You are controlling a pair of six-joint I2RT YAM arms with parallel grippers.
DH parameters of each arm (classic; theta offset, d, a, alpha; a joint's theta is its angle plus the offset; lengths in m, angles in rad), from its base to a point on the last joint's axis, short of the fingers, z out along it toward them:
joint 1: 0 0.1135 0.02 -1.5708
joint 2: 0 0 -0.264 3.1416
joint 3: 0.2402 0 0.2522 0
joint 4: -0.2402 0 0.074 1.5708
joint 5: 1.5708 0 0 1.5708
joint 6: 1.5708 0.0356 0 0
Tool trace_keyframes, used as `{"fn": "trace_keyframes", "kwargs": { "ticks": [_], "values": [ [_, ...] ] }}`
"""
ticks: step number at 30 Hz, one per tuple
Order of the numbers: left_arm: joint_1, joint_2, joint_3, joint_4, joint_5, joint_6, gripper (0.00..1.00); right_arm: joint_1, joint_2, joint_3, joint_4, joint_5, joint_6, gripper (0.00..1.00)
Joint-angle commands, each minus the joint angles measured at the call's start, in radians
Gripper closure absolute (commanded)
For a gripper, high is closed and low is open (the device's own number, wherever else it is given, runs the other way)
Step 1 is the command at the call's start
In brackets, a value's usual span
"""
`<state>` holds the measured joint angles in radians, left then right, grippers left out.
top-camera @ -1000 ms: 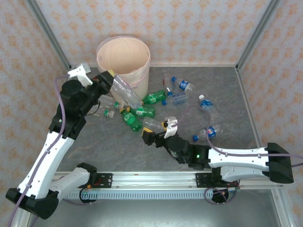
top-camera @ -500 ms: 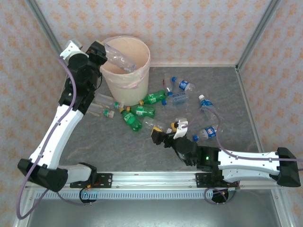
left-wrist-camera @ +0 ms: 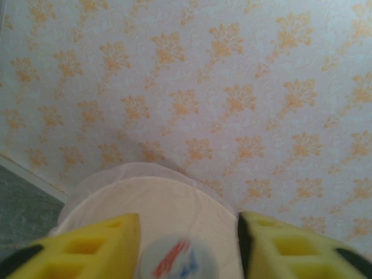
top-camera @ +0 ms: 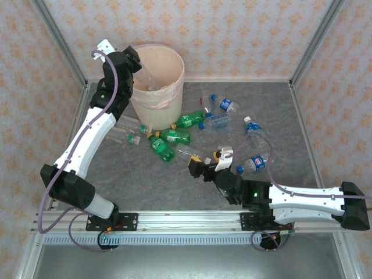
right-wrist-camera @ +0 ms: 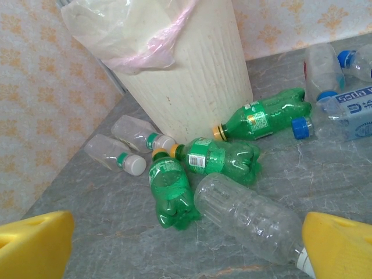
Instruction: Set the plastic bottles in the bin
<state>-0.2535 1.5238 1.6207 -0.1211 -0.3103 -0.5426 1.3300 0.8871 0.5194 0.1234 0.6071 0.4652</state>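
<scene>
My left gripper (top-camera: 132,61) hangs at the left rim of the cream bin (top-camera: 168,93). In the left wrist view its yellow fingers (left-wrist-camera: 99,244) stand apart, wider than the blurred clear bottle (left-wrist-camera: 177,261) between them, which is over the bin's mouth (left-wrist-camera: 174,197). My right gripper (top-camera: 206,164) is well above the table and open, its pads still short of a clear bottle (right-wrist-camera: 256,224) lying on its side. Three green bottles (right-wrist-camera: 224,157) lie close behind that one, at the bin's foot.
Two small clear bottles with white caps (right-wrist-camera: 113,154) lie left of the bin's foot (right-wrist-camera: 197,75). Several clear blue-capped bottles (top-camera: 224,104) are scattered across the right half of the table. Patterned walls close the back and both sides.
The left arm has brought a clear bottle over the bin's mouth, and its fingers have parted. The right arm shifted slightly to the right.
</scene>
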Motion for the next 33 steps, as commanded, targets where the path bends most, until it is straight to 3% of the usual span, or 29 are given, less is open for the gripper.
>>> {"fn": "trace_keyframes", "kwargs": {
  "ticks": [1, 6, 13, 19, 29, 33],
  "values": [
    [0.009, 0.015, 0.077, -0.084, 0.020, 0.056, 0.35, 0.002, -0.012, -0.053, 0.081, 0.041, -0.044, 0.00],
    [0.008, -0.020, 0.059, -0.101, 0.121, 0.051, 0.01, -0.051, 0.007, -0.046, 0.042, -0.001, 0.002, 0.00],
    [-0.020, -0.144, -0.088, -0.105, 0.218, 0.017, 0.01, -0.147, 0.019, -0.062, 0.008, -0.096, -0.003, 0.00],
    [-0.094, -0.305, -0.291, -0.076, 0.239, 0.000, 0.01, -0.236, 0.076, -0.056, 0.010, -0.266, -0.051, 0.00],
    [-0.178, -0.593, -0.641, -0.079, 0.257, -0.098, 0.01, -0.407, 0.300, 0.025, -0.005, -0.559, -0.157, 0.00],
    [-0.179, -0.707, -0.738, -0.091, 0.240, -0.139, 0.01, -0.430, 0.409, 0.079, -0.012, -0.605, -0.214, 0.00]
  ]
}}
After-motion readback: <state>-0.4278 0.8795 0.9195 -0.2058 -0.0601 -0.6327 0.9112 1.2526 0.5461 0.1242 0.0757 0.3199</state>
